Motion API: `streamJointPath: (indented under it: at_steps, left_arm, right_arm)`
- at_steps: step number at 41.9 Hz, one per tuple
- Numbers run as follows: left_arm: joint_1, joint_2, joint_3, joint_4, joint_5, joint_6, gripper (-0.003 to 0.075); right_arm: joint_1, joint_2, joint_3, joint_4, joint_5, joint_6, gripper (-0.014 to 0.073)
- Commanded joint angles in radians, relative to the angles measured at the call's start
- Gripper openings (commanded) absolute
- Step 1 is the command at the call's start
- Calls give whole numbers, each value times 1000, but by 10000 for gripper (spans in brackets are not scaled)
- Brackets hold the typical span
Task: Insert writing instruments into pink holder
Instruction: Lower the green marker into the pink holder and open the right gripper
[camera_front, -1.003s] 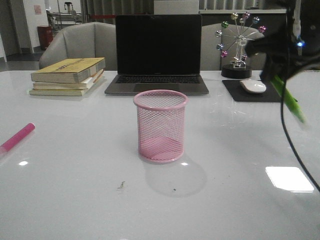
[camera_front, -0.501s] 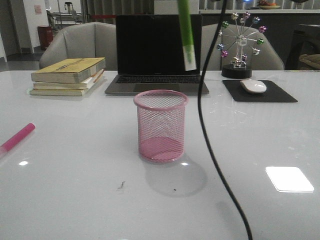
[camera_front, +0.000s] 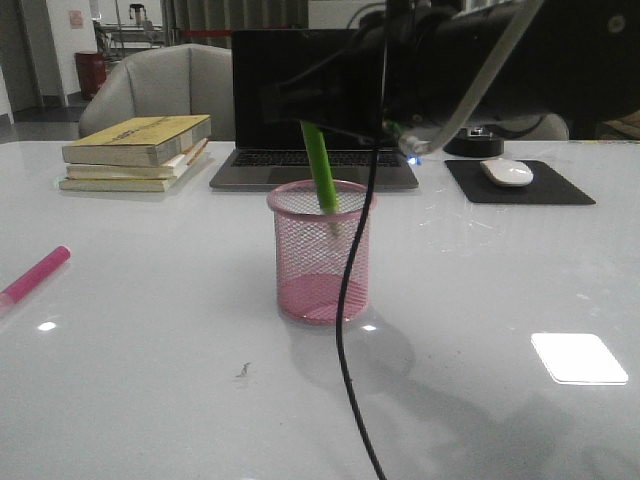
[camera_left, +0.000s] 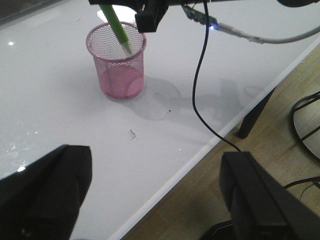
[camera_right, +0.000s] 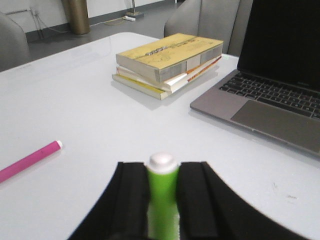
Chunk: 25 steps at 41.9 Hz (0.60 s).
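The pink holder (camera_front: 321, 252) stands upright mid-table, also seen in the left wrist view (camera_left: 116, 62). My right gripper (camera_front: 312, 108) hangs above its rim, shut on the green marker (camera_front: 321, 178), which tilts with its lower white end inside the cup. The right wrist view shows the green marker (camera_right: 162, 200) clamped between the fingers of the right gripper (camera_right: 162, 169). The pink marker (camera_front: 35, 273) lies flat at the table's left edge, also in the right wrist view (camera_right: 27, 161). My left gripper (camera_left: 155, 200) is open and empty over the table's near edge.
A stack of books (camera_front: 137, 152) lies at the back left and a laptop (camera_front: 315, 110) behind the holder. A mouse on a black pad (camera_front: 508, 173) sits at the back right. The right arm's black cable (camera_front: 345, 330) hangs down in front of the holder.
The right arm swung in from the right with the green marker, then came down over the holder. The marker's lower end went from above the rim to inside the cup.
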Motion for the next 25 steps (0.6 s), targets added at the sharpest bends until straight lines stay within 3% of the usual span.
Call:
streamJointPath:
  at_steps: [1,6,13,25]
  left_arm:
    - [-8,5,-28,-17,-74,1,580]
    - [-8,5,-28,-16,-74,1,580]
    - [-8,5,-28,-16,-74,1,580]
    - [-8,5,-28,-14,-74,1,580]
  right_arm:
    - [0,-23,-21,-15,-84,0,300]
    - [0,-22,-21,-15,-27,6,409]
    - [0,-136,-21,-15,139,6,416]
    - [-5,-524,-21,-15,797,6,416]
